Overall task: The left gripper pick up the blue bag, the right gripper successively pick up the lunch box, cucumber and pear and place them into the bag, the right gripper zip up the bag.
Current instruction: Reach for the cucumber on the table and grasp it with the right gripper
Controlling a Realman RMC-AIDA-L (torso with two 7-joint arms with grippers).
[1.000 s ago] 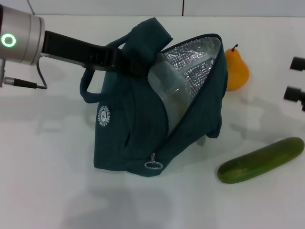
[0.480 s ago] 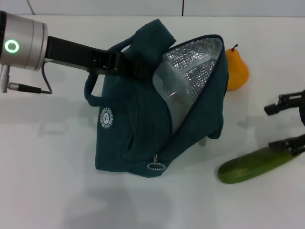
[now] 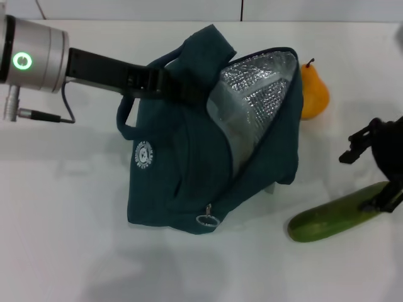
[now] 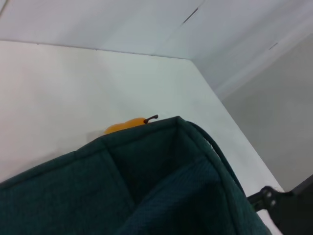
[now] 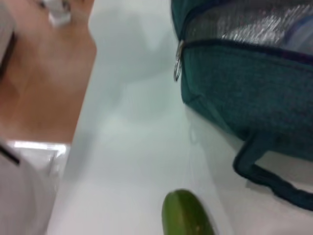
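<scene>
The blue bag (image 3: 182,170) stands open in the middle of the white table, its silver lining (image 3: 258,88) showing. A translucent lunch box (image 3: 227,110) sits inside it. My left gripper (image 3: 165,85) is shut on the bag's rim and holds the top up. The green cucumber (image 3: 334,215) lies to the bag's right front; its tip shows in the right wrist view (image 5: 188,218). My right gripper (image 3: 373,176) is open, still above the cucumber's right end. The orange pear (image 3: 313,91) stands just behind the bag's right side and also shows in the left wrist view (image 4: 128,126).
The zipper pull ring (image 3: 206,219) hangs at the bag's front lower corner and shows in the right wrist view (image 5: 178,66). A loose strap loop (image 5: 264,171) lies on the table beside the bag. The table (image 3: 75,239) is white.
My right gripper has come in from the right edge and moved down toward the cucumber's right end. The bag has shifted slightly right in the left gripper's hold.
</scene>
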